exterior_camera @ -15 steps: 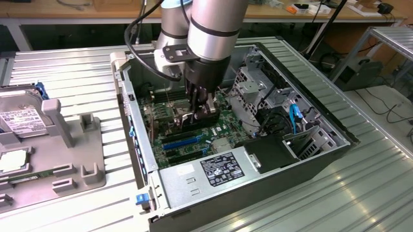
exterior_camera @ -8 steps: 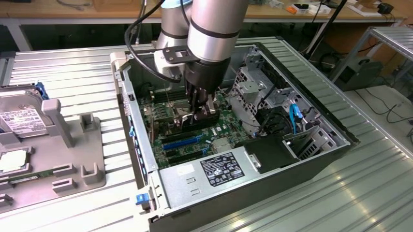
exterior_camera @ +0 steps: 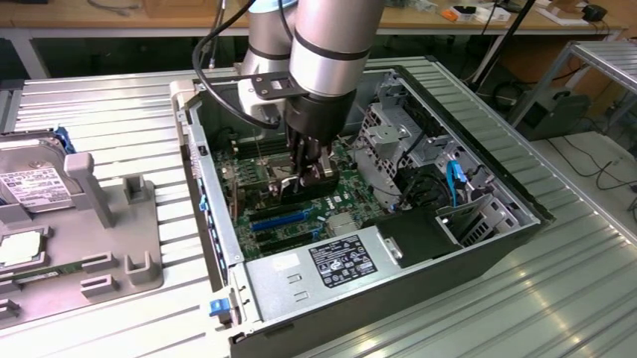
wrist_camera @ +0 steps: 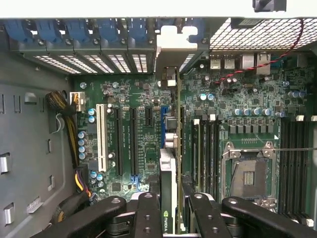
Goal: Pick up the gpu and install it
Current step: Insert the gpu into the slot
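The gpu (exterior_camera: pixel 310 191) is a thin black card standing on edge inside the open computer case (exterior_camera: pixel 497 194), low over the motherboard (exterior_camera: pixel 348 198). My gripper (exterior_camera: pixel 310 171) is opening at its upper edge, reaching straight down into the case. In the wrist view the gpu (wrist_camera: pixel 168 168) appears edge-on between my black fingers (wrist_camera: pixel 148 210), with my gripper (wrist_camera: pixel 171 201) opening around it. Its silver bracket (wrist_camera: pixel 173 42) sits at the rear slot openings, and the card lines up with the blue slot (wrist_camera: pixel 162 124). I cannot tell whether its connector is touching the slot.
A silver hard drive (exterior_camera: pixel 30 186) lies on a grey fixture (exterior_camera: pixel 110 224) at the exterior view's left. Inside the case are the power supply (exterior_camera: pixel 339 257), a drive cage (exterior_camera: pixel 393 138), memory sticks (wrist_camera: pixel 205 144), the CPU socket (wrist_camera: pixel 250 171) and a white slot (wrist_camera: pixel 101 134).
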`<move>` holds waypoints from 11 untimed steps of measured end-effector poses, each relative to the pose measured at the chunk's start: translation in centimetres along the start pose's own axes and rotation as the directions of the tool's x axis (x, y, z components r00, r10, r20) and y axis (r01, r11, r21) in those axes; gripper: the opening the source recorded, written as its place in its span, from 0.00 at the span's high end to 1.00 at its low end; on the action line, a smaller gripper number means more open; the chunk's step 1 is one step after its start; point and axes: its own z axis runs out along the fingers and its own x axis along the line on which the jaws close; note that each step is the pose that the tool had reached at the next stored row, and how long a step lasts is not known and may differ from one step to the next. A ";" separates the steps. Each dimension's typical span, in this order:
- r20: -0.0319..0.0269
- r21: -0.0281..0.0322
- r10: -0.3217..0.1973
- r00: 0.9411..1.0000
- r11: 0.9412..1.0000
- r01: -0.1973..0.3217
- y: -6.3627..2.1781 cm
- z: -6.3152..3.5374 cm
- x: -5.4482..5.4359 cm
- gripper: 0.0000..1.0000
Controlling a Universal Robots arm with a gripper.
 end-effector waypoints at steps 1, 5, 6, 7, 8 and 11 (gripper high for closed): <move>0.000 0.000 0.000 1.000 1.000 0.000 0.00 0.00 0.0 0.73; 0.000 0.001 0.000 1.000 1.000 0.000 0.02 0.46 0.2 0.73; 0.000 0.001 0.000 1.000 1.000 0.000 0.02 0.70 0.2 0.73; 0.000 0.001 0.000 1.000 1.000 0.000 0.04 0.91 0.2 0.73; 0.000 0.001 0.000 1.000 1.000 0.000 0.09 1.11 0.2 0.73; 0.000 0.001 0.000 1.000 1.000 0.000 0.35 1.85 0.2 0.73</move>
